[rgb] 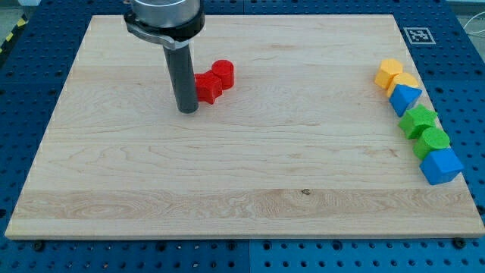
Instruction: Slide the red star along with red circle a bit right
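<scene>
The red star (208, 87) lies on the wooden board (242, 174) in the upper left part of the view. The red circle (223, 73) touches it at its upper right. My tip (187, 111) rests on the board right at the star's left side, slightly below it, touching or nearly touching it. The rod's shaft hides the star's left edge.
A column of blocks runs down the board's right edge: a yellow block (389, 72), a second yellow block (405, 80), a blue triangle (405, 98), a green star (418, 120), a green circle (433, 141) and a blue block (441, 166). A fiducial marker (416, 34) sits beyond the top right corner.
</scene>
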`<action>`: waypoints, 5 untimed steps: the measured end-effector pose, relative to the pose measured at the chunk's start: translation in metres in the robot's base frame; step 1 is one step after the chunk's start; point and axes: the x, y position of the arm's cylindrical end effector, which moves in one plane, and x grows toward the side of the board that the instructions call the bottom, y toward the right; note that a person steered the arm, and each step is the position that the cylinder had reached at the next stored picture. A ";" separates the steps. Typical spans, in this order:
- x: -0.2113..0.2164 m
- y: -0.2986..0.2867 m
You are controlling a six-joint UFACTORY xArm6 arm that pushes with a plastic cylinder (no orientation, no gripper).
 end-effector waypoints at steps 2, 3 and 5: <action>-0.001 -0.001; -0.015 -0.007; -0.035 -0.007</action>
